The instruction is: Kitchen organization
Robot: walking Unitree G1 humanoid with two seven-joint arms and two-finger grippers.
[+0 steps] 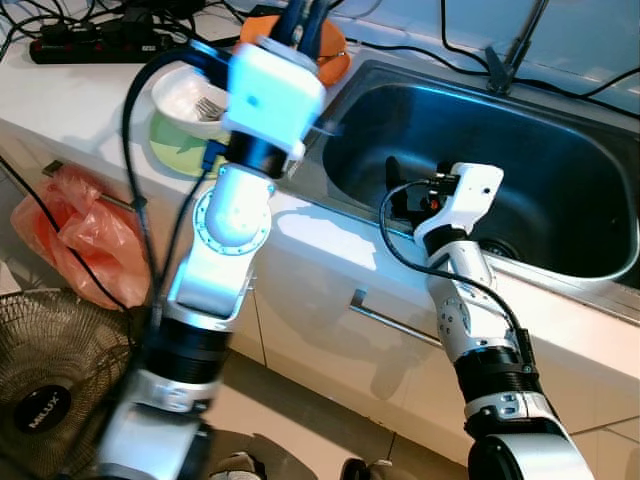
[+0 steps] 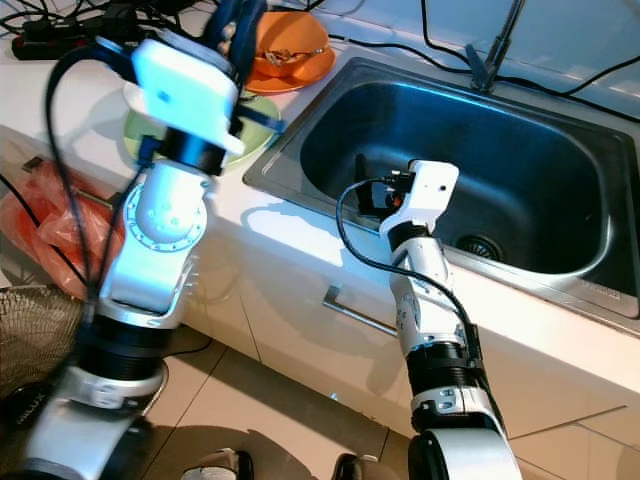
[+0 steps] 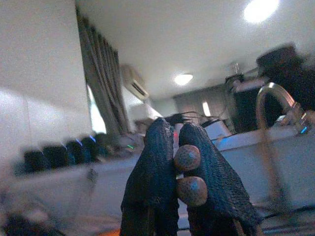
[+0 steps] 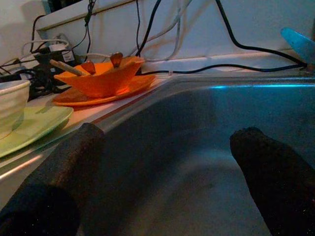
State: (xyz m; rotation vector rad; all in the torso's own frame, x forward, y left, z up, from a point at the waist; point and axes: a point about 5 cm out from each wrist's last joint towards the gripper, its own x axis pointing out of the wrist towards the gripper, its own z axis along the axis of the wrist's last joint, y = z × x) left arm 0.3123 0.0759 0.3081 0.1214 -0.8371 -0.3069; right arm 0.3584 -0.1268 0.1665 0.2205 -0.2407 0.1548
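Left arm, nearest the head camera and motion-blurred, is raised over the white worktop point(image 2: 290, 215); left claw point(image 3: 183, 147) points upward with its two black fingers pressed together, two round-ended utensil handles held between them. Right claw point(image 4: 162, 172) is lowered inside the stainless steel sink basin point(image 2: 560, 170), fingers spread wide apart, holding nothing. Task items stand on the worktop just beside the sink's left rim: an orange bowl on an orange plate point(image 4: 101, 78), with what looks like a utensil and scraps inside, and a white bowl with a fork point(image 1: 195, 100) sitting on a pale green plate point(image 4: 34, 123). Judgement on handling: dishes appear rigid, glazed or plastic, so smooth and likely slippery; light to moderate weight; white bowl possibly ceramic, breakable if dropped. Best hold is probably the bowl rim, one finger inside, one outside; plates are harder, edge only. Loose utensils may slide on tilting.
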